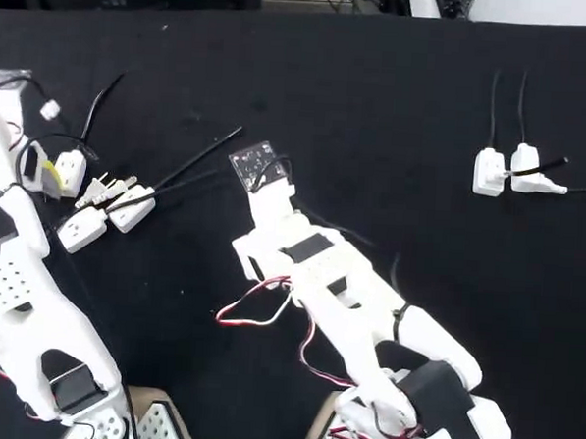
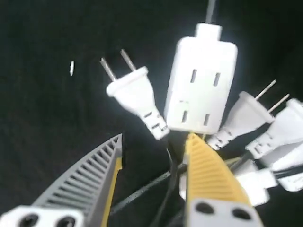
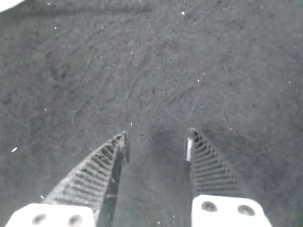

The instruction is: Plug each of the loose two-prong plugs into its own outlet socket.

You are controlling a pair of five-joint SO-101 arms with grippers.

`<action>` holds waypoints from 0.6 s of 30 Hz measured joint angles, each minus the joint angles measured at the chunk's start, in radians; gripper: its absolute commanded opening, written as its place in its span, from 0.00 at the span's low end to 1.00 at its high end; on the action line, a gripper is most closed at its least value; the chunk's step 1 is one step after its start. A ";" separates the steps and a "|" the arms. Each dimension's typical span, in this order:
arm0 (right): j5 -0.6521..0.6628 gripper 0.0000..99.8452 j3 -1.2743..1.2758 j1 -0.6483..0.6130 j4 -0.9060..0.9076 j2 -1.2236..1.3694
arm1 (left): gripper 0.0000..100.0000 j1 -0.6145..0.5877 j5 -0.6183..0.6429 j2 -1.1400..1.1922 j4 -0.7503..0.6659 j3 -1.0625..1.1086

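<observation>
A white outlet block (image 2: 201, 90) lies on the black cloth just beyond my left gripper (image 2: 155, 139), which is open. A loose two-prong plug (image 2: 135, 94) lies beside the block, its cord end between my fingertips, and two more plugs (image 2: 246, 116) fan out on the other side. From above, my left gripper (image 1: 42, 172) sits at the far left next to that block (image 1: 71, 172), near loose plugs (image 1: 103, 190) and a second socket (image 1: 81, 230). My right gripper (image 1: 256, 165) is open over bare cloth (image 3: 156, 71) mid-table, holding nothing.
At the far right, another white socket (image 1: 489, 173) and a plug (image 1: 527, 171) sit together with cords running back. Black cords (image 1: 193, 165) trail from the left cluster toward the centre. Red and white wires (image 1: 259, 306) hang by the right arm.
</observation>
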 measured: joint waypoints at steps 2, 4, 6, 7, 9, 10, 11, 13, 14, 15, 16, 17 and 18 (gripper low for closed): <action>0.000 0.19 0.003 0.000 0.000 0.000 | 0.05 0.000 0.049 0.011 0.041 -0.028; 0.000 0.19 0.003 0.000 0.000 0.000 | 0.03 0.000 0.083 0.015 0.069 -0.040; 0.000 0.19 0.003 0.000 0.000 0.000 | 0.03 -0.005 0.098 0.015 0.086 -0.044; 0.000 0.19 0.003 0.000 0.000 0.000 | 0.03 -0.011 0.101 0.015 0.097 -0.044; 0.000 0.19 0.003 0.000 0.000 0.000 | 0.03 -0.026 0.101 0.015 0.112 -0.048; 0.000 0.19 0.003 0.000 0.000 0.000 | 0.03 -0.035 0.101 0.015 0.118 -0.048; 0.000 0.19 0.003 0.000 0.000 0.000 | 0.03 -0.044 0.103 0.015 0.123 -0.048; 0.000 0.19 0.003 0.000 0.000 0.000 | 0.03 -0.069 0.106 0.009 0.143 -0.048; 0.000 0.19 0.003 0.000 0.000 0.000 | 0.03 -0.083 0.106 -0.002 0.167 -0.054; 0.000 0.19 0.003 0.000 0.000 0.000 | 0.03 -0.095 0.103 -0.018 0.199 -0.066; 0.000 0.19 0.003 0.000 0.000 0.000 | 0.03 -0.107 0.086 -0.041 0.235 -0.078; 0.000 0.19 0.003 0.000 0.000 0.000 | 0.03 -0.115 0.068 -0.069 0.265 -0.086; 0.000 0.19 0.003 0.000 0.000 0.000 | 0.03 -0.123 0.054 -0.098 0.281 -0.086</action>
